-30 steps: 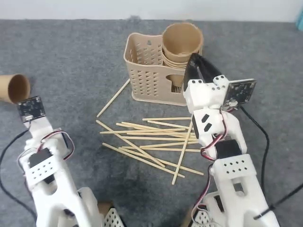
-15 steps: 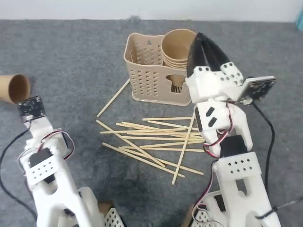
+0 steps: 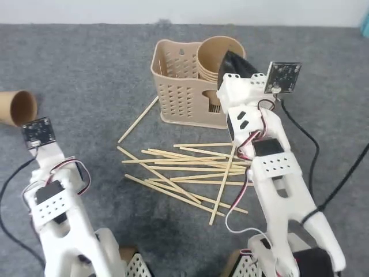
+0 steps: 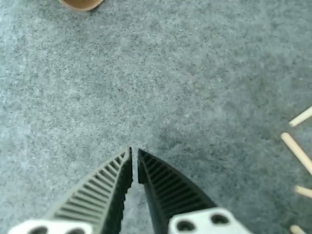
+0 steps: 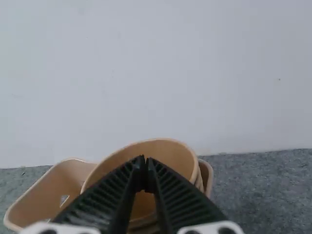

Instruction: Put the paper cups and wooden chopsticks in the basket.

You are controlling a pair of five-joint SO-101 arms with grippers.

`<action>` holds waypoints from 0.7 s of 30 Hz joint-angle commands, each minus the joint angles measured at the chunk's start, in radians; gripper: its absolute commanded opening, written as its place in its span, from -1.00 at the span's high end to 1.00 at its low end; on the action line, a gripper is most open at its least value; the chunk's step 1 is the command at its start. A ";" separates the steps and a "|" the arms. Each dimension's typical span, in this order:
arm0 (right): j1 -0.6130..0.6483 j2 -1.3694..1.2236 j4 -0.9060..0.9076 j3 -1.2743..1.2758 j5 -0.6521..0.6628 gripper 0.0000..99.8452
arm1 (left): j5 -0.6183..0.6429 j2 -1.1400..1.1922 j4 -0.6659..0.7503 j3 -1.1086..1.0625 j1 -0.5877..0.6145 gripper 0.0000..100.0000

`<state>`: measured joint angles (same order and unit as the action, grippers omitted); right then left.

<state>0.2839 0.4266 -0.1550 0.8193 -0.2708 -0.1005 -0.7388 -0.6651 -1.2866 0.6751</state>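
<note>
A big grey fuzzy desk [image 3: 86,75] holds everything. Two white arms stand at the near side. The right arm [image 3: 277,173] stretches out toward the basket. The left arm [image 3: 52,196] stands back on its own side.

The tan basket [image 3: 179,86] with little holes stands upright at the far middle of the desk. A stack of paper cups [image 3: 214,55] sits in the part of the basket nearer the right arm, mouths up. The right hand [image 5: 144,163] is black, and its two fingers are pressed together with nothing between them. Its tip is up by the rim of the top cup.

The left hand [image 4: 134,153] is pressed together too, holding nothing, over bare desk. One more paper cup [image 3: 17,107] lies on its side at the far left edge, well apart from the basket.

A pile of wooden chopsticks [image 3: 184,170] lies flat on the desk between the arms, in front of the basket. A single chopstick [image 3: 138,120] lies slanted just beside the basket's near corner.
</note>
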 commanded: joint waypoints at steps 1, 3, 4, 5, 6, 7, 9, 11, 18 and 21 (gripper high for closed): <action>-0.012 -0.030 -0.022 -0.023 -0.012 0.98 | -0.009 -0.023 0.026 0.002 -0.008 0.95; -0.008 -0.024 -0.022 -0.014 -0.012 0.98 | -0.009 -0.023 0.026 0.002 -0.008 0.95; -0.008 -0.016 -0.021 -0.014 -0.012 0.98 | -0.009 -0.023 0.026 0.002 -0.008 0.95; -0.007 -0.002 -0.021 -0.014 -0.012 0.98 | -0.009 -0.023 0.026 0.002 -0.008 0.95; -0.005 0.015 -0.019 -0.015 -0.012 0.98 | -0.009 -0.023 0.026 0.002 -0.008 0.95; -0.002 0.038 -0.016 -0.015 -0.012 0.98 | -0.009 -0.023 0.026 0.002 -0.008 0.95; -0.001 0.101 -0.015 -0.015 -0.012 0.98 | -0.009 -0.023 0.026 0.002 -0.008 0.95; 0.001 0.180 -0.013 -0.015 -0.012 0.98 | -0.009 -0.023 0.026 0.002 -0.008 0.95; -0.002 0.526 0.337 -0.028 -0.012 0.98 | -0.009 -0.023 0.026 0.002 -0.008 0.95; -0.002 0.673 0.555 -0.028 -0.012 0.98 | -0.009 -0.023 0.026 0.002 -0.006 0.95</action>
<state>0.2869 0.9421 0.1979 0.8224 -0.2723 -0.1005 -0.7388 -0.6651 -1.2866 0.6751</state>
